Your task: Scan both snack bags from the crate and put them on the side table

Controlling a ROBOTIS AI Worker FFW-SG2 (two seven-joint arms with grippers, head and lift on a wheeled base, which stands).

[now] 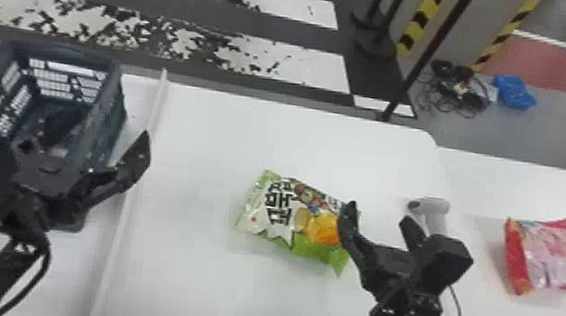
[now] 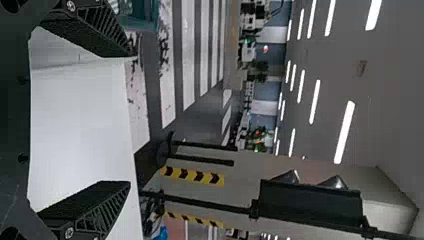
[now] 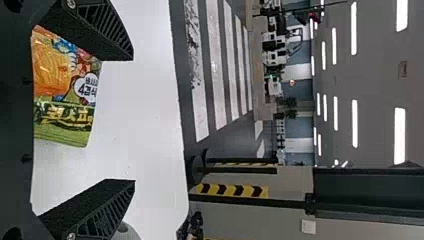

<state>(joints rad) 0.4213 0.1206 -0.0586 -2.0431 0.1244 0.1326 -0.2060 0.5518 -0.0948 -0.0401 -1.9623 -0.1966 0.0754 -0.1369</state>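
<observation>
At the middle of the head view, slightly toward six o'clock, a green-and-white plastic snack bag with orange artwork [image 1: 281,215] lies flat on the white main table [image 1: 193,281], its long side running roughly from nine to three o'clock. At its three o'clock end hovers the right gripper [image 1: 377,213], jaws released and parted wide, grasping nothing; one black finger overlaps the bag in the head view, though whether they touch I cannot tell.

Farther out at three o'clock from that bag, a pale grey handheld scanner [image 1: 436,214] rests near the main table's edge. Beyond it, still toward three o'clock, a red-and-pink plastic snack bag [image 1: 550,256] lies on the white side table [image 1: 495,185].

Toward ten o'clock from the green bag is a dark blue-grey slatted plastic crate [image 1: 115,97]. The left gripper [image 1: 104,126] is beside or over it, its jaws released, widely spread and holding nothing. Between crate and green bag runs a raised white strip [image 1: 130,194].
</observation>
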